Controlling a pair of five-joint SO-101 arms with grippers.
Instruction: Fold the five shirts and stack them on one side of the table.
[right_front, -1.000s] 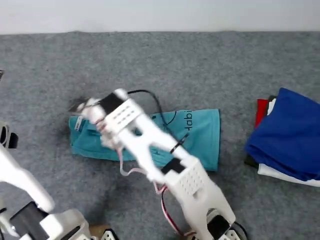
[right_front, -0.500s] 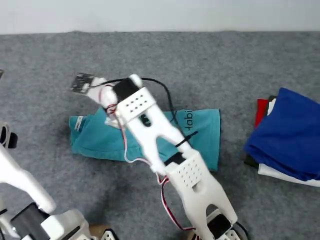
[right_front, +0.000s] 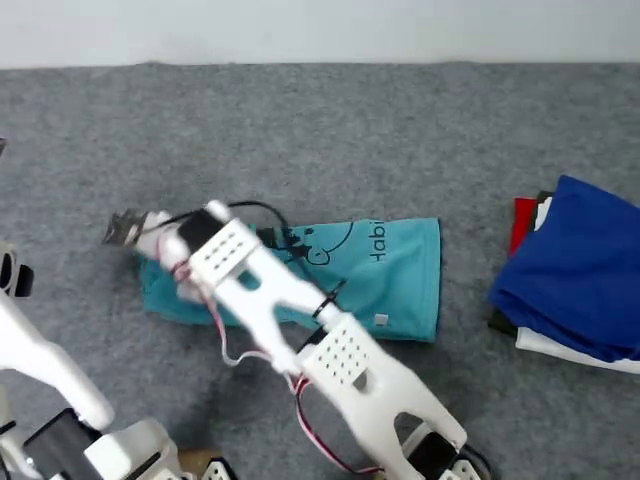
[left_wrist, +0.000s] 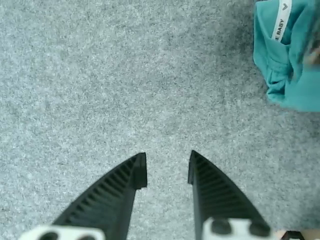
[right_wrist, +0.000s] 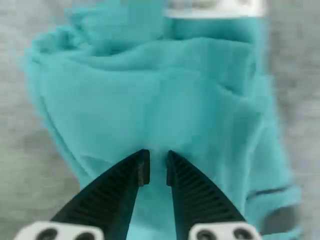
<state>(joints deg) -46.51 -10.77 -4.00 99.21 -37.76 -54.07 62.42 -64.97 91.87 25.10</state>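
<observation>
**Right jaws over the shirt's left end**

Found the left gripper (left_wrist: 167, 170) raised at the left, jaws well apart over bare grey table (right_front: 300, 130) and holding nothing. Placed the bunched left end of the shirt (left_wrist: 292, 65) near it, off to one side and not beneath. Found the right gripper (right_wrist: 157, 167) stretched across to that same end, jaws a narrow slit apart and pointing down onto rumpled teal cloth. Could not tell whether any fold sat nipped between them. Judged the right gripper much the nearer of the two.

Traced the shirt from there rightward, lying flat with its long axis along the table's width, left end crumpled, right end square and smooth. Judged the coming move to turn on exactly that: cloth straight below the right jaws, with the rest of the length running away to the right. Reckoned that a fold would therefore carry the left end along the long axis toward the right one.

Noted a soft, napped surface, likely to drag at cloth. Noted bare table between shirt and stack (right_front: 580, 270), the latter well apart at the far right, blue on top.
</observation>
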